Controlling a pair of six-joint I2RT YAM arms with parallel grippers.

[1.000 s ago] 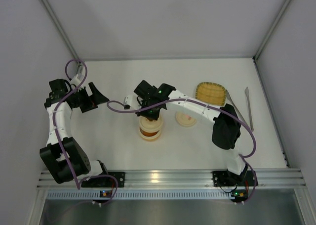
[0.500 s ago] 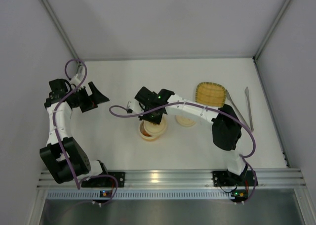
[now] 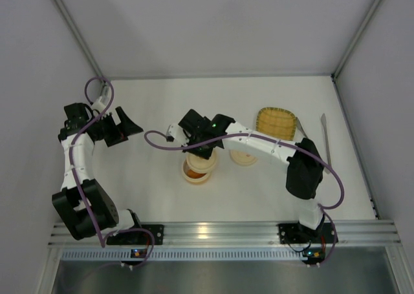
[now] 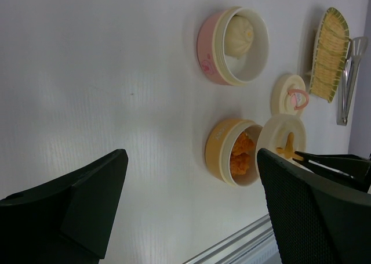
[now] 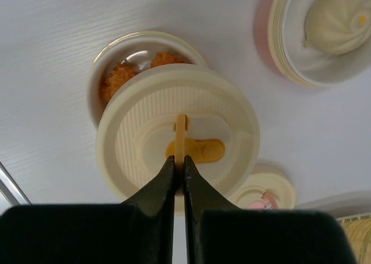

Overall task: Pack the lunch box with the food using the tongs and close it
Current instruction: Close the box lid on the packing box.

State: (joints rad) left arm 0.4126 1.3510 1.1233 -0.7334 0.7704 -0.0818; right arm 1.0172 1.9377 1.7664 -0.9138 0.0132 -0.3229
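Observation:
My right gripper is shut on the upright orange tab of a cream lid. The lid hangs just above the orange bowl, offset so part of the bowl shows. Orange chunks lie inside that bowl. A pale round ball sits in the pink bowl behind it. The tongs lie at the far right of the table. My left gripper is open and holds nothing, well to the left.
A second cream lid with a pink handle lies flat right of the bowls. The yellow woven tray sits behind it. In the top view my right arm covers the pink bowl. A metal rail runs along the near edge.
The lid in my right gripper has barely shifted over the orange bowl, and the chunks still show. My left arm has not moved.

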